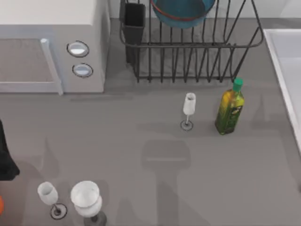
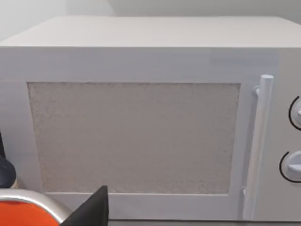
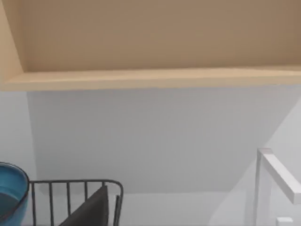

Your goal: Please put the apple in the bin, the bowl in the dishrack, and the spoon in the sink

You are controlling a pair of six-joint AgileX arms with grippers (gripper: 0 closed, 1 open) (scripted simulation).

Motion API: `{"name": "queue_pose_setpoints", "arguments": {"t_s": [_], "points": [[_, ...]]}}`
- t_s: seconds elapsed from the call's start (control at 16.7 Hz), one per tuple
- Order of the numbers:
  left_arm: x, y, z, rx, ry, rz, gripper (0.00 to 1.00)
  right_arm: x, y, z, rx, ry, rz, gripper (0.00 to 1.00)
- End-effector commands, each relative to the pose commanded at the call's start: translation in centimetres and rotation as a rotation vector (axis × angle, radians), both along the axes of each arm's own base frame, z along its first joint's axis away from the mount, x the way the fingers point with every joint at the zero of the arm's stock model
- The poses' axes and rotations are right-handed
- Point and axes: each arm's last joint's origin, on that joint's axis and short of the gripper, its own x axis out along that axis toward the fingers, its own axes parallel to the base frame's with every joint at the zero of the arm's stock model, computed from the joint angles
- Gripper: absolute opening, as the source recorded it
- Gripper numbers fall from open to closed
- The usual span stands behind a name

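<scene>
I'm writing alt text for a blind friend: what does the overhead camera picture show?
A grey table seen from above: a teal bowl sits in a black wire dishrack at the back, beside a white microwave. Three wine glasses and a green-capped oil bottle stand in front.

Grey table [image 1: 141,165], microwave [image 1: 51,47], dishrack [image 1: 188,61], sink [image 1: 287,70], oil bottle [image 1: 229,110], three wine glasses [image 1: 188,109]
</scene>
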Motion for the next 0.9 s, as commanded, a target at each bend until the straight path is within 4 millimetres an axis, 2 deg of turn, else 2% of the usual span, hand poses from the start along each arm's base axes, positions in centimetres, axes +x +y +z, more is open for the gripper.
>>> {"name": "queue_pose_setpoints", "arguments": {"t_s": [0.18, 0.36, 0.48, 0.6, 0.9], "points": [[0.0, 0.0, 0.0, 0.000, 0.000, 0.000, 1.00, -3.5, -1.7, -4.7, -0.012, 0.016, 0.003, 1.00], [0.0, 0.0, 0.0, 0.000, 0.000, 0.000, 1.00, -4.7, -2.5, -9.5, -0.022, 0.067, 0.007, 1.00], [0.0, 0.0, 0.0, 0.000, 0.000, 0.000, 1.00, -4.9, -2.8, -11.7, -0.024, 0.099, 0.010, 1.00], [0.0, 0.0, 0.0, 0.000, 0.000, 0.000, 1.00, -4.9, -2.9, -12.8, -0.024, 0.116, 0.011, 1.00], [0.0, 0.0, 0.0, 0.000, 0.000, 0.000, 1.00, -4.9, -2.9, -12.9, -0.024, 0.119, 0.013, 1.00]]}}
